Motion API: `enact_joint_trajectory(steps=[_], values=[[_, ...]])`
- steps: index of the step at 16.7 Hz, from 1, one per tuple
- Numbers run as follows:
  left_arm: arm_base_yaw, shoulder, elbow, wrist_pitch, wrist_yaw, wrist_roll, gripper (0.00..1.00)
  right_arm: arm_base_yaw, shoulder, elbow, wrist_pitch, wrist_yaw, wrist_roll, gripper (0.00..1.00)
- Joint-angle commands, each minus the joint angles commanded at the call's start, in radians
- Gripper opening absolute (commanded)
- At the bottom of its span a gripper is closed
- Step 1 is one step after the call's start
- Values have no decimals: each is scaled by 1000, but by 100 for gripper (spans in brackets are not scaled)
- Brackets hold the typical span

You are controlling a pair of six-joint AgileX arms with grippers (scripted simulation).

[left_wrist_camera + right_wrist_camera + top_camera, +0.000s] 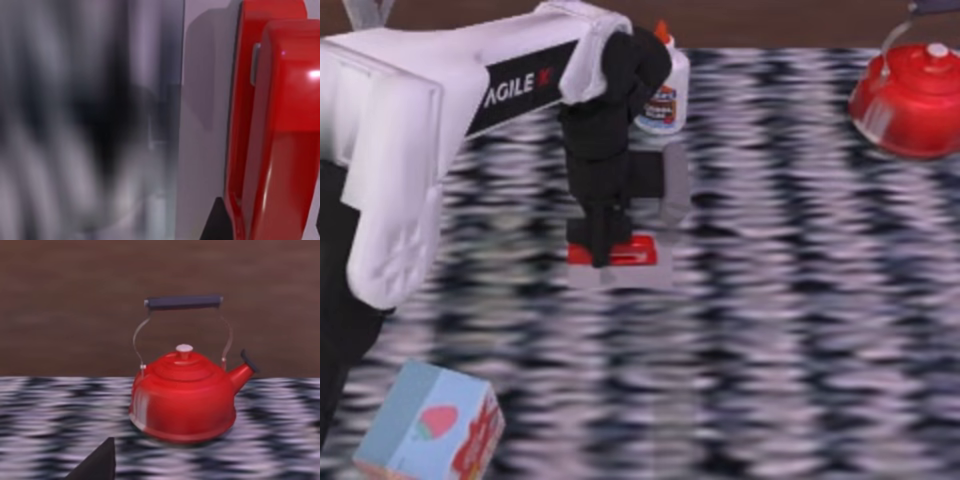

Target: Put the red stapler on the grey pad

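L gripper (603, 250) is straight over the red stapler (632, 250), down at its left end, w/ the stapler lying on the grey pad (665, 272) near the desk's middle, a bit toward the far edge. Can't tell how wide the fingers are or whether they have hold of it: top view's blocked by the wrist, and the L wrist view shows only the stapler body close up against the pad and the dark fingertips at the bottom, either side of the stapler. R arm is parked off to the right, its camera facing the red kettle (184, 395) at the far right corner.

Judgement: this looks like the set-down/release stage. To do it well: let go w/o dragging, lift straight up so the stapler doesn't skid off the pad or tip, and stay clear of the glue bottle (665, 95) just behind.

Stapler's long axis runs left-right, parallel to the desk's far edge, flat. Which end is the nose I can't tell.
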Motion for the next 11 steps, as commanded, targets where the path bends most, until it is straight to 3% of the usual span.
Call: enact_joint_trajectory(steps=[5,11], values=[[0,0,0,0,0,0,98,0,0,0,0,0,0,100],[0,0,0,0,0,0,100,0,0,0,0,0,0,100]])
